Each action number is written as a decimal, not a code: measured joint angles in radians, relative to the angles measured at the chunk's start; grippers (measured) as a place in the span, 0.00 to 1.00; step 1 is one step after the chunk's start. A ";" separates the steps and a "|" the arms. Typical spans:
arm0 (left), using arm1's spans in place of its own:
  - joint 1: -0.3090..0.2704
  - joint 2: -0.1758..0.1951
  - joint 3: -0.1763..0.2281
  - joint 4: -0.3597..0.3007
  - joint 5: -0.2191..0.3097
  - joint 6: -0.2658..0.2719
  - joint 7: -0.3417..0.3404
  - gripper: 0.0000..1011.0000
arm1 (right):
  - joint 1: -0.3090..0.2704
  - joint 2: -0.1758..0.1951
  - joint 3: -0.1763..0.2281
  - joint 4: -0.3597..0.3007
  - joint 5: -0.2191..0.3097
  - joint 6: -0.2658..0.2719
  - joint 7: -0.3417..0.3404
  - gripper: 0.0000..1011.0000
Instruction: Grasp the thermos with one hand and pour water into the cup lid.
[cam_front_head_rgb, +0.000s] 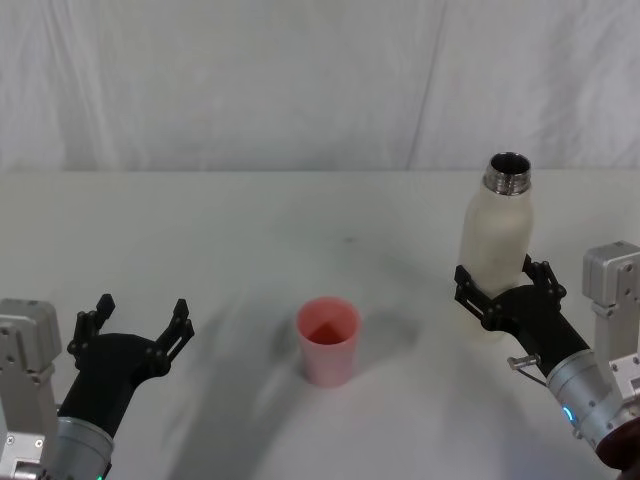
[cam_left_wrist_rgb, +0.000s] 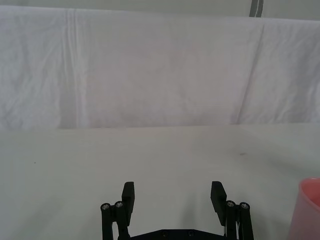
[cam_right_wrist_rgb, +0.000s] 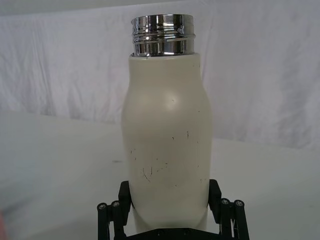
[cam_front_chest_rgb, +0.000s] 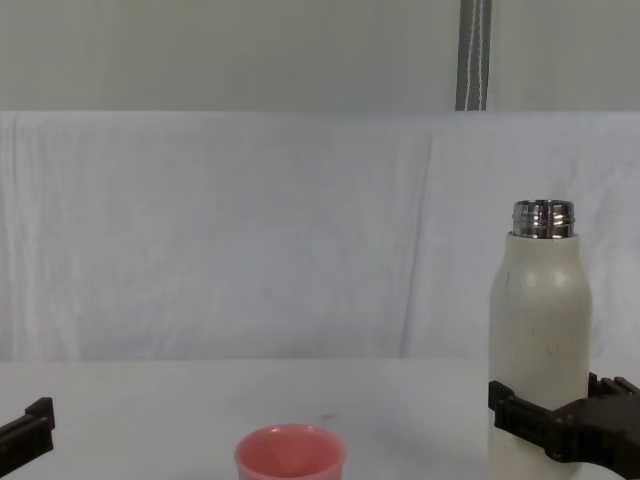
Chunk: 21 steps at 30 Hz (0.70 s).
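The cream-white thermos stands upright on the right side of the table, its steel neck uncapped. My right gripper is shut on its lower body, one black finger pressed against each side; the right wrist view shows the thermos held in the gripper. The salmon-pink cup lid sits upright near the table's middle front, left of the thermos. My left gripper rests open and holds nothing at the front left, well apart from the cup lid.
A white cloth covers the table and hangs as a backdrop behind it. Bare tabletop lies between the cup lid and the thermos, and behind both.
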 joint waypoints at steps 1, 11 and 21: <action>0.000 0.000 0.000 0.000 0.000 0.000 0.000 0.99 | 0.000 0.000 0.000 0.000 0.000 0.000 0.000 0.94; 0.000 0.000 0.000 0.000 0.000 0.000 0.000 0.99 | 0.000 0.000 0.000 0.000 0.000 0.000 0.000 0.94; 0.000 0.000 0.000 0.000 0.000 0.000 0.000 0.99 | 0.000 0.000 0.000 -0.001 0.000 -0.001 0.000 0.99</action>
